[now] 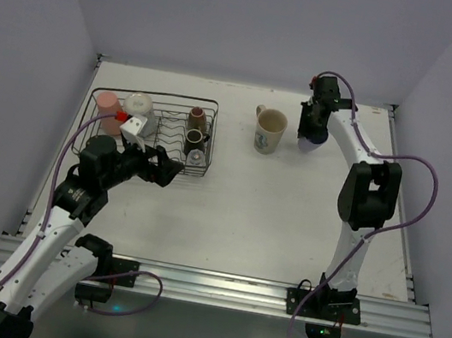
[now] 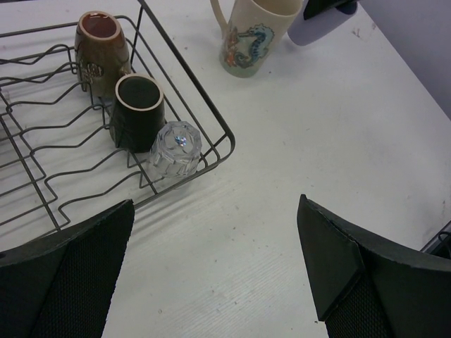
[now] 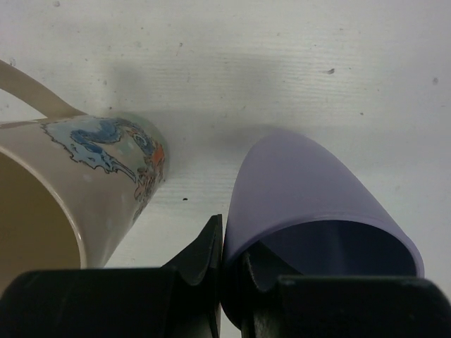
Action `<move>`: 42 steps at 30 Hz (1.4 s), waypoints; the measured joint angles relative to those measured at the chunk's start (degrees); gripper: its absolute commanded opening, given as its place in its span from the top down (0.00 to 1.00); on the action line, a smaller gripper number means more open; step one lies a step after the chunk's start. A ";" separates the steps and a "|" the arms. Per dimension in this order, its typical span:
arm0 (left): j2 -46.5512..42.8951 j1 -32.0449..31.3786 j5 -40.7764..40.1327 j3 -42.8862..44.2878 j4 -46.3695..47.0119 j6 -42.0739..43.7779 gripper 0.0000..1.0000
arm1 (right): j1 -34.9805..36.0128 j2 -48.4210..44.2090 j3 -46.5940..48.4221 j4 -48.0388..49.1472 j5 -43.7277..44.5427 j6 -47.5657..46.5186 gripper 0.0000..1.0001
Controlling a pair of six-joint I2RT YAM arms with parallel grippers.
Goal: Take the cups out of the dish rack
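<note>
The dish rack [image 1: 143, 158] stands at the back left. In it are a salmon-pink tumbler [image 1: 109, 103], a pale mug [image 1: 139, 103], a brown cup [image 1: 197, 117], a black mug [image 1: 195, 139] and a clear glass [image 1: 197, 157]. The left wrist view shows the brown cup [image 2: 101, 46], black mug [image 2: 137, 111] and upside-down glass [image 2: 176, 148] in the rack's corner [image 2: 220, 125]. My left gripper [image 1: 162, 168] [image 2: 215, 274] hangs open over bare table beside that corner. The cream printed mug [image 1: 269, 130] [image 3: 84, 183] stands on the table. Just right of it, my right gripper [image 1: 310, 124] [image 3: 232, 246] is shut on the lavender tumbler [image 1: 310, 141] [image 3: 310, 183], pinching its wall at the rim.
Grey walls close the table [image 1: 286, 222] at the back and both sides. The right arm's upper links [image 1: 368, 193] stand over the right half. The lavender tumbler [image 2: 317, 28] shows next to the cream mug [image 2: 255, 35] at the top of the left wrist view.
</note>
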 measured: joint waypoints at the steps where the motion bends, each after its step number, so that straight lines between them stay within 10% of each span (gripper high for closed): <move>1: 0.00 0.00 -0.13 0.00 0.00 0.00 0.00 | -0.02 0.90 0.39 -0.17 -0.87 -0.09 1.00; 10: 0.22 -0.11 -1.99 0.00 -0.81 0.11 0.00 | -0.09 5.38 1.62 -0.74 -3.69 -0.74 0.94; 18: 0.68 0.11 -5.27 0.02 -1.01 0.15 0.00 | -0.09 6.23 4.09 -0.98 -3.72 -1.14 0.51; 25: 2.56 0.98 -9.42 0.48 -1.62 0.00 0.00 | -0.09 4.00 3.54 -0.98 -3.61 -1.18 0.35; 42: 19.10 1.79 -25.66 15.80 -3.23 -5.09 0.00 | 0.72 -32.59 -26.84 12.83 -10.21 1.88 0.01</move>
